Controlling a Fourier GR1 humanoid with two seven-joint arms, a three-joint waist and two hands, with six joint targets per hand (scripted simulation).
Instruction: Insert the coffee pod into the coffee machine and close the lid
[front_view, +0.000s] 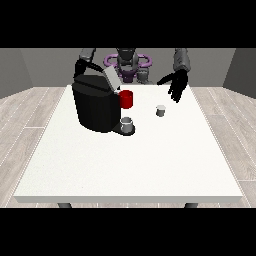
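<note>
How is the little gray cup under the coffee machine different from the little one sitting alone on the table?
The gray cup stands on the coffee machine base; the coffee pod stands apart on the bare table, nearer the hand at the view's right. The cup looks bigger and darker; the pod has a whitish top. Both are upright.

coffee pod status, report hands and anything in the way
Hand at view's right open, above table. Other hand hidden behind coffee machine. Coffee pod on table, untouched. Lid up. Path clear.

Black coffee machine (96, 107) sitting on the white table (130, 165) with its lid (111, 77) tilting up, small pod (160, 110) standing well apart, hand at the view's right (177, 87) hanging open above the table, hand at the view's left (80, 68) showing behind the machine.
</note>
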